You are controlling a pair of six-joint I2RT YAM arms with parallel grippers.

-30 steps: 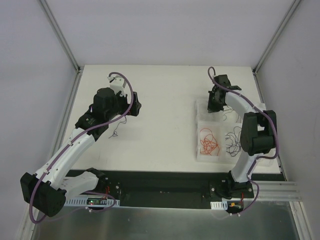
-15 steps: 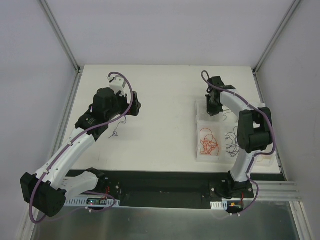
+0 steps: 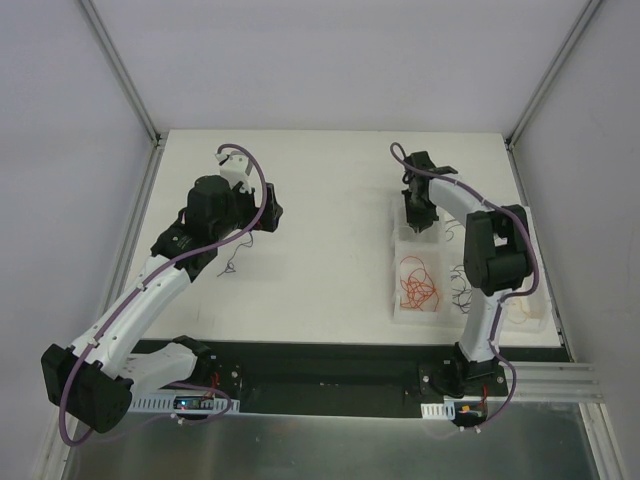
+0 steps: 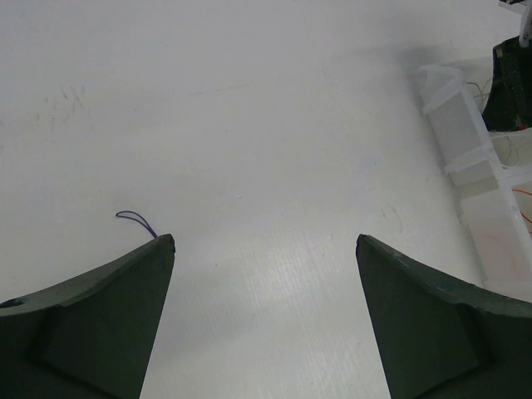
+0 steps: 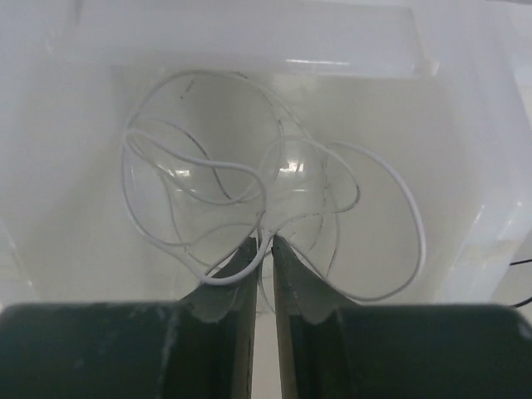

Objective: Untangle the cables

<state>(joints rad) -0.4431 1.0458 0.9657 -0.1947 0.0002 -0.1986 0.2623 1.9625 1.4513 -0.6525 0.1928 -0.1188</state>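
The cables are sorted by colour in a clear divided tray [image 3: 396, 312]: orange ones [image 3: 420, 282] in the near left compartment, black ones [image 3: 465, 282] to their right. My right gripper [image 3: 418, 214] hangs low over the far left compartment, where pale white cables [image 5: 126, 179] lie in loose loops. Its jaws [image 5: 266, 241] stand a narrow gap apart, and one white strand runs loose across the left fingertip and up through the gap. My left gripper [image 3: 270, 212] hovers wide open [image 4: 266, 241] over bare table. A thin blue-purple strand [image 4: 135, 219] lies by its left fingertip.
A small dark wisp of wire [image 3: 232, 268] lies on the table beside the left arm. The tray [image 4: 455, 158] shows at the right edge of the left wrist view. Metal frame posts stand at the table's far corners.
The right arm has moved a little lower over the tray's far left compartment, and its jaws have parted slightly. The left arm has stayed put.
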